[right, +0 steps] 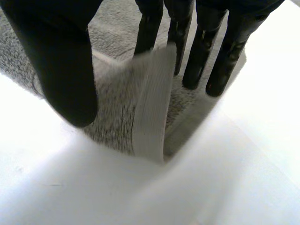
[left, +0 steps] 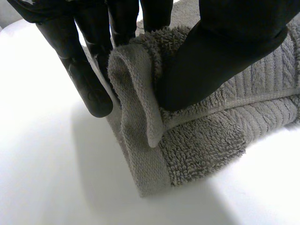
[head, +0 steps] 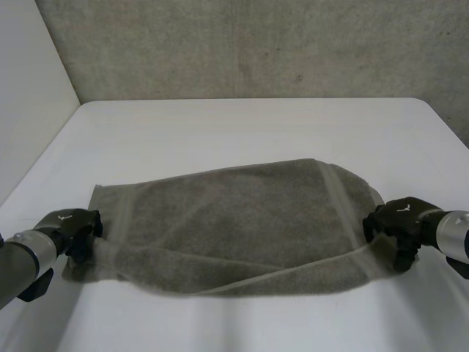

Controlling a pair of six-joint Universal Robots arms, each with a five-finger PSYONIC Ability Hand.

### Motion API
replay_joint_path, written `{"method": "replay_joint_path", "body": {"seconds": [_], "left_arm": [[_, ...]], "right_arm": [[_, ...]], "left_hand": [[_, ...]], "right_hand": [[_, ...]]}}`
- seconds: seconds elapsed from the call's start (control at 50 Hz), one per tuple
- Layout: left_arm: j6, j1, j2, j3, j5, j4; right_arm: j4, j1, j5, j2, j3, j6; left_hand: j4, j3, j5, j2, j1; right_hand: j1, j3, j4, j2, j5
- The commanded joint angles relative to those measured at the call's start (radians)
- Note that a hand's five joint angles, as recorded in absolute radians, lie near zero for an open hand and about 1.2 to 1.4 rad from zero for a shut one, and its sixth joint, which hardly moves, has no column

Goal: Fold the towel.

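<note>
Nearest to the camera, my left hand (left: pixel 225 51) has the towel (left: pixel 201 140) by its left short edge. The thumb presses the thick pile down beside a turned-over hem, and the fingers (left: pixel 89 79) stand just behind that hem, so the cloth is pinched between them.

My right hand (right: pixel 61 61) is at the opposite short edge. A corner of the towel stands up from the table (right: pixel 234 164) between my thumb and my nearly straight fingers, which grip it from both sides.

From above, the grey towel lies spread across the near half of the white table, with one hand at each end and a pale woven band close to each short edge. On the back of each hand there is a small white mark (head: pixel 404 207), too small for me to read. I cannot read any label on the towel. Behind the table stands a grey wall (head: pixel 256 44).
</note>
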Motion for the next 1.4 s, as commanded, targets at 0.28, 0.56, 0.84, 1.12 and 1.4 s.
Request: {"method": "replay_joint_path", "body": {"seconds": [0.28,0.56,0.84,1.12,1.4], "left_arm": [[0.0,0.005,0.02,-0.021,0.001,0.0],[0.0,0.003,0.017,-0.018,0.0,0.002],[-0.023,-0.075,-0.063,0.311,-0.009,0.003],[-0.394,-0.166,-0.114,0.999,-0.14,0.006],[-0.494,-0.166,-0.048,0.602,-0.153,-0.052]], "right_arm": [[-0.07,-0.046,-0.006,-0.027,0.082,0.003],[-0.175,-0.037,-0.007,-0.01,0.02,0.094],[-0.211,0.119,0.005,0.165,-0.445,0.143],[-0.912,0.139,0.137,-0.036,-0.559,0.707],[-0.656,0.11,-0.128,-0.085,-0.293,0.667]], "left_hand": [[0.179,0.182,0.193,0.179,0.225],[0.179,0.182,0.193,0.179,0.225],[0.179,0.182,0.193,0.179,0.225],[0.179,0.182,0.193,0.179,0.225],[0.179,0.182,0.193,0.179,0.225]], "right_hand": [[-0.161,-0.112,-0.11,-0.131,-0.12],[0.724,0.774,0.776,0.755,0.766],[0.724,0.774,0.776,0.755,0.766],[0.724,0.774,0.776,0.755,0.766],[0.724,0.774,0.776,0.755,0.766]]}}
